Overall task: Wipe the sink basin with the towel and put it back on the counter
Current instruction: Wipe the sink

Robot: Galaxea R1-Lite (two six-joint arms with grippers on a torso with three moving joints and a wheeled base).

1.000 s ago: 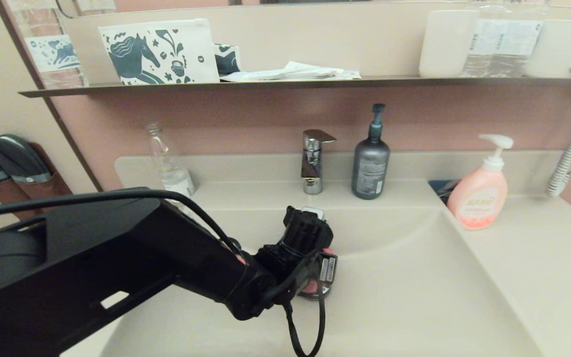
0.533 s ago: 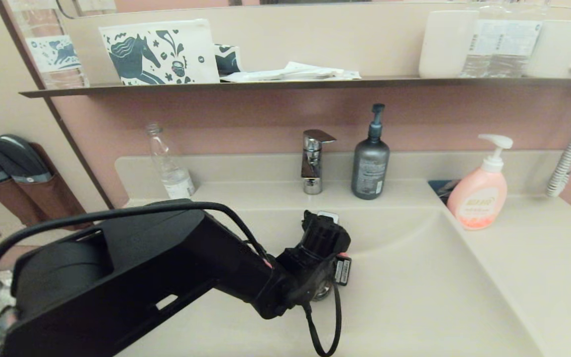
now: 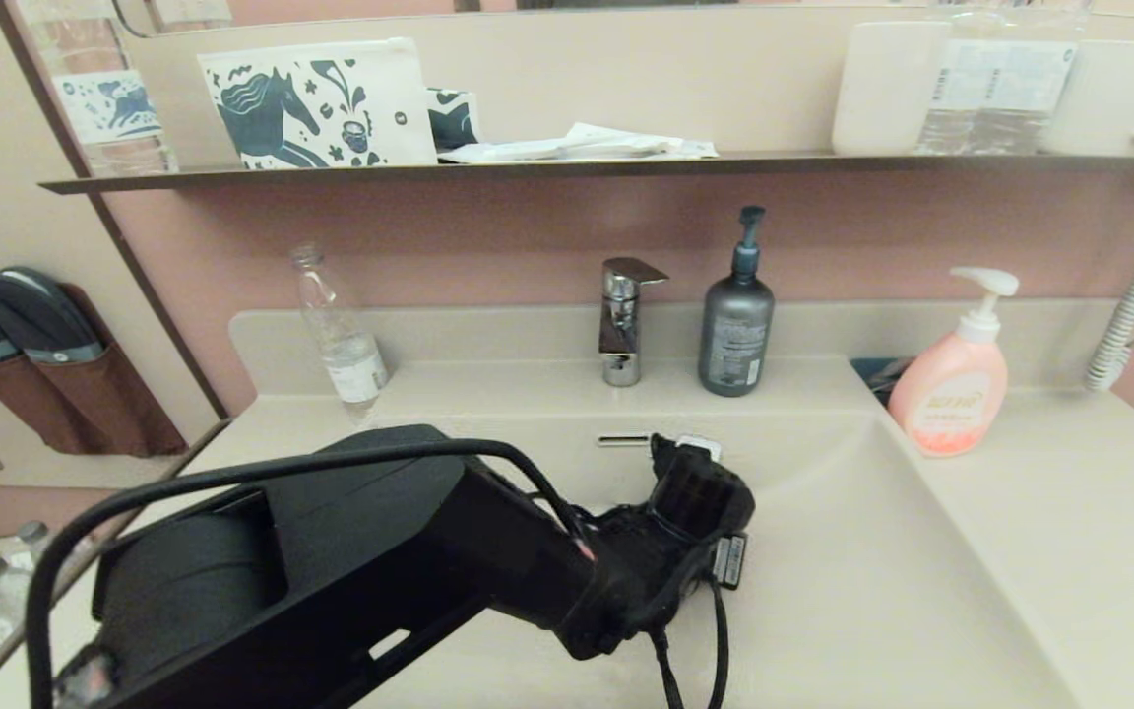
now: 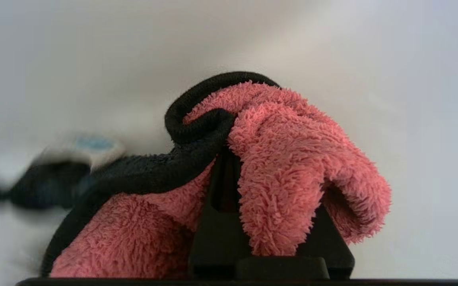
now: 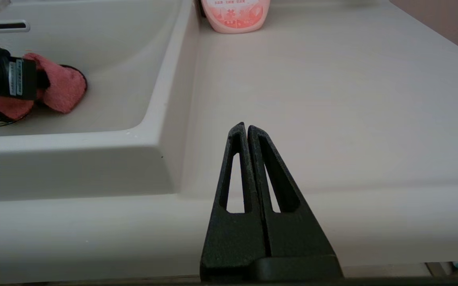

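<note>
Coral-red towel (image 4: 276,167) clamped in left gripper (image 4: 229,174), pressed low in the sink basin (image 3: 823,591).
Bare counter (image 5: 332,99) off to that gripper's right, nearer the pinched-shut, idle right gripper (image 5: 247,129).

Left arm (image 3: 331,561) is chunky matte black plastic, black cables looping off it, small white label near the wrist. Right gripper (image 5: 247,129) has black triangular fingers with cut-out slots.
</note>
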